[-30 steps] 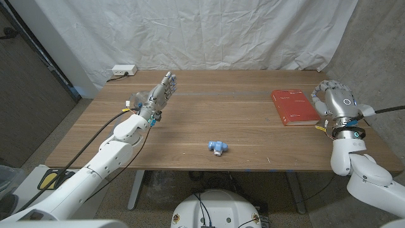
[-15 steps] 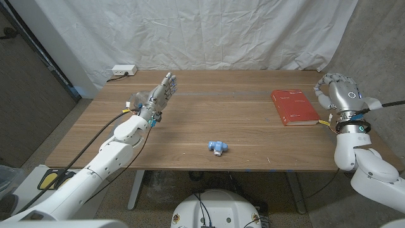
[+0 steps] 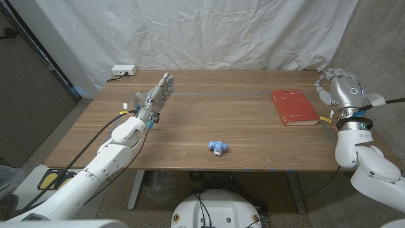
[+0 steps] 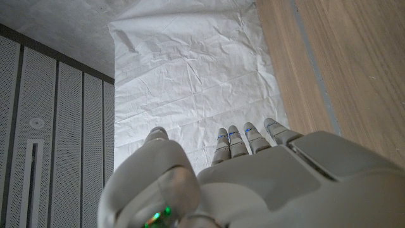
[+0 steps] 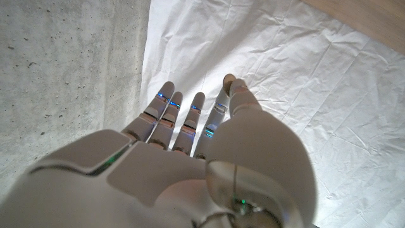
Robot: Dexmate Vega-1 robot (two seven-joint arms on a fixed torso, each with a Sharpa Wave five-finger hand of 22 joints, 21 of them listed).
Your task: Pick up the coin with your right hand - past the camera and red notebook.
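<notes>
The red notebook (image 3: 294, 106) lies flat on the right side of the wooden table (image 3: 240, 126). A small blue toy camera (image 3: 217, 147) sits near the front middle. My right hand (image 3: 342, 88) hangs at the table's right edge, just right of the notebook's far end, and holds the coin. In the right wrist view its thumb and index finger are pinched together. My left hand (image 3: 158, 95) is raised over the far left of the table, fingers (image 4: 243, 139) straight, nothing in it.
A white power box (image 3: 123, 69) sits at the far left corner with a cable. A small pale object (image 3: 131, 99) lies just left of my left hand. A white cloth backdrop (image 3: 202, 31) hangs behind the table. A concrete wall (image 3: 380, 44) stands on the right.
My right hand has risen. The left hand has shifted slightly left.
</notes>
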